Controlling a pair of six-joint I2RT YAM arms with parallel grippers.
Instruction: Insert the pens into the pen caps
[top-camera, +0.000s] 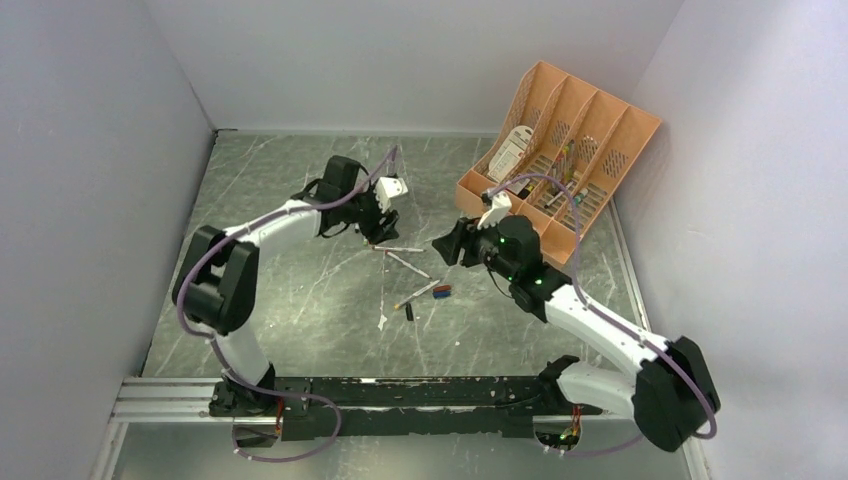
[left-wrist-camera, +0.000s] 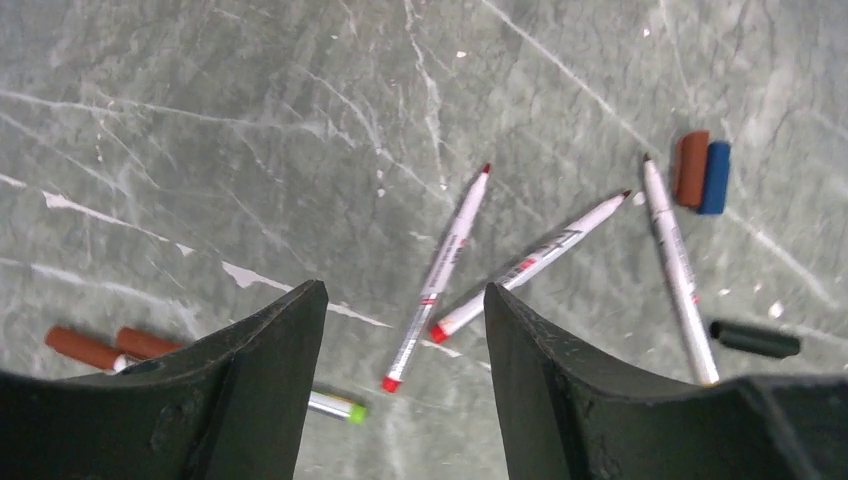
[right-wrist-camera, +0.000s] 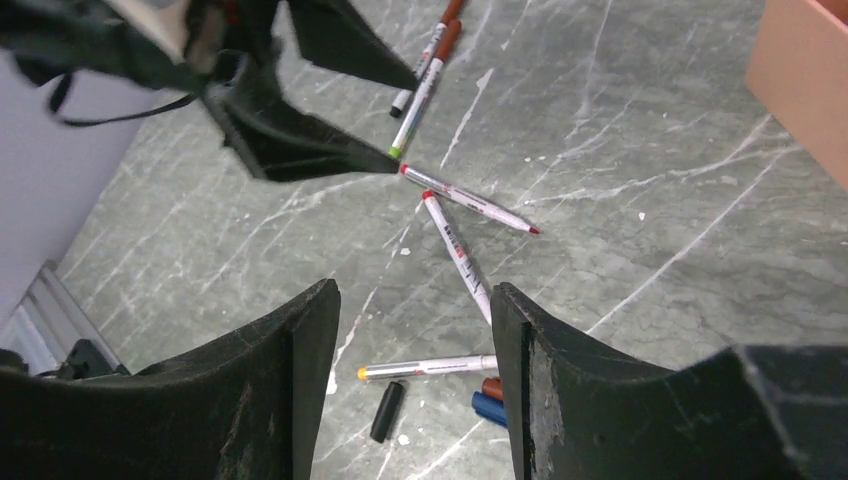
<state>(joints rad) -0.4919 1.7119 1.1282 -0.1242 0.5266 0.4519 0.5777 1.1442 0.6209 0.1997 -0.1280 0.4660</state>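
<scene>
Several uncapped white pens lie on the grey table: two red-ended ones (left-wrist-camera: 437, 280) (left-wrist-camera: 530, 265) and an orange-ended one (right-wrist-camera: 430, 367). A black cap (right-wrist-camera: 387, 410), a red-brown cap (left-wrist-camera: 691, 168) and a blue cap (left-wrist-camera: 714, 177) lie loose beside them. My left gripper (left-wrist-camera: 405, 290) is open and empty, hovering above the red-ended pens. My right gripper (right-wrist-camera: 415, 290) is open and empty, above the orange-ended pen and the caps. In the top view the left gripper (top-camera: 378, 232) and the right gripper (top-camera: 447, 245) face each other across the pens (top-camera: 408, 264).
An orange slotted organizer (top-camera: 560, 150) stands at the back right, close behind the right arm. Two brown-capped pens (left-wrist-camera: 85, 347), one green-ended and one black-ended, lie under the left gripper. Grey walls close in the table on three sides.
</scene>
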